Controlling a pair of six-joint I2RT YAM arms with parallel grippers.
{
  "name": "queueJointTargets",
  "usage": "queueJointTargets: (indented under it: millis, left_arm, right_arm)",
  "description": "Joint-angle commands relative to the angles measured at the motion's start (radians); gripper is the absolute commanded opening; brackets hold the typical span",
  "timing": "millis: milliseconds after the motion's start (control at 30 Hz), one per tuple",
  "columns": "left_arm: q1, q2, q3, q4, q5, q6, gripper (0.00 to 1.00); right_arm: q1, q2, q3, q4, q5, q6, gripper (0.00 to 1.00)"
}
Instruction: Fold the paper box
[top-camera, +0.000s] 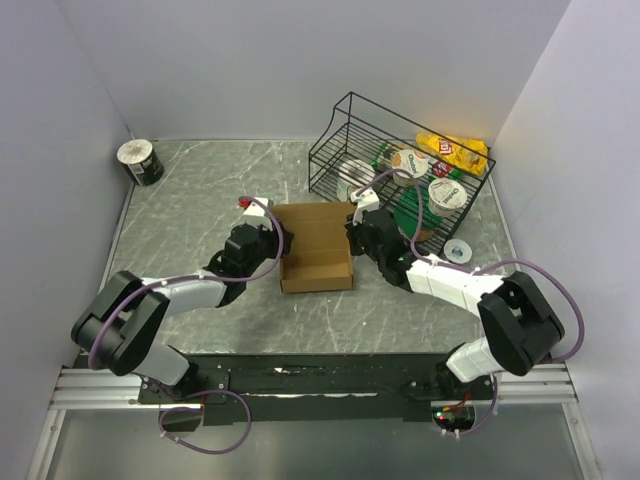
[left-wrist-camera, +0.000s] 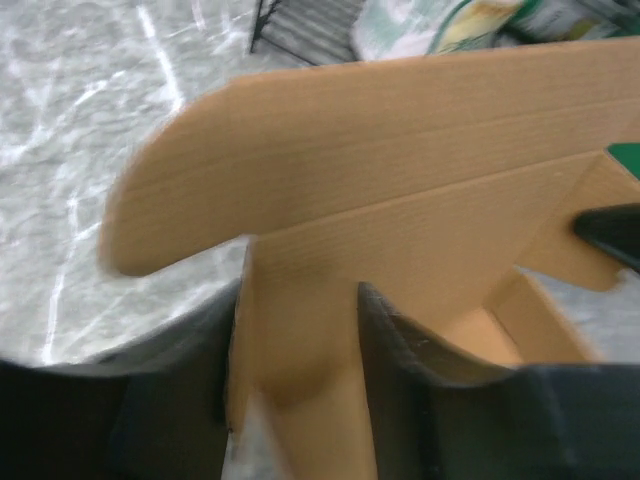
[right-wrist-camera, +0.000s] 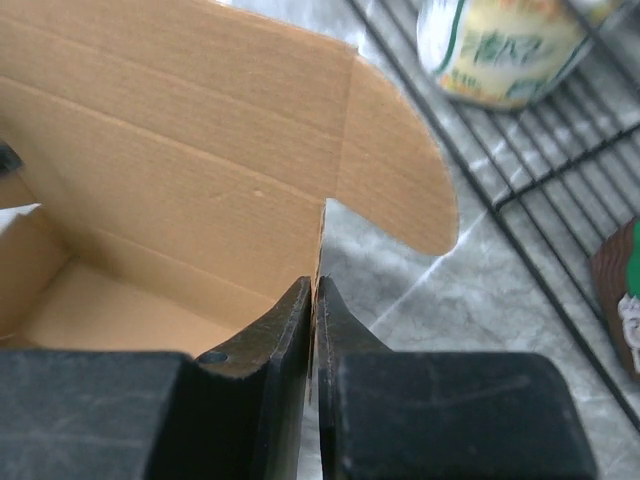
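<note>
Over at 10 o'clock on the table (top-camera: 200, 210) stands a can (top-camera: 140, 162), well apart from the work. At 9 o'clock of the box (top-camera: 318, 250) the left gripper (left-wrist-camera: 300, 300) straddles the box's left wall, its jaws spread with the cardboard between them. The box sits at the table's centre, a shallow open tray with its lid panel and rounded ears on the 12 o'clock side, not folded over. At its 3 o'clock the right gripper (right-wrist-camera: 313, 290) has its jaws pressed together, pinching the edge of the right wall. The basket (top-camera: 335, 150) lies just beyond, at 1 o'clock. The risk, as I judge it, is that only one pinch holds the box. Any pull from the right arm could swing the tray about that point or skid it. The unheld left wall may also spring outward, so that an ear ends up outside the tray when the lid comes down. A hard pinch could crease the thin wall edge, and the right wrist works near the basket wires, which could snag it. Counted: one can, two grippers, one box, one basket, at least three lidded cups (top-camera: 445, 192) and one yellow bag (top-camera: 455, 150) inside it, and one small disc (top-camera: 458, 250) on the table at 3 o'clock.
</note>
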Motion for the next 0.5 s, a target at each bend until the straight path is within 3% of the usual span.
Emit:
queueJointTargets:
  millis: [0,67,300,467]
  left_arm:
    - [-0.015,-0.074,0.082,-0.060,0.083,0.015,0.57]
    - [-0.014,-0.080,0.080,-0.071,0.136,0.021,0.65]
    - [0.057,-0.137,0.027,-0.091,0.282,0.012,0.76]
    - [0.127,-0.186,-0.033,-0.072,0.401,-0.001,0.93]
  right_arm:
    - [0.020,-0.072,-0.042,0.155,0.004,-0.033,0.13]
    - [0.018,-0.074,-0.056,0.204,-0.029,-0.065,0.15]
    - [0.014,-0.071,-0.091,0.270,-0.120,-0.098,0.15]
    - [0.014,-0.077,-0.092,0.273,-0.171,-0.098,0.15]
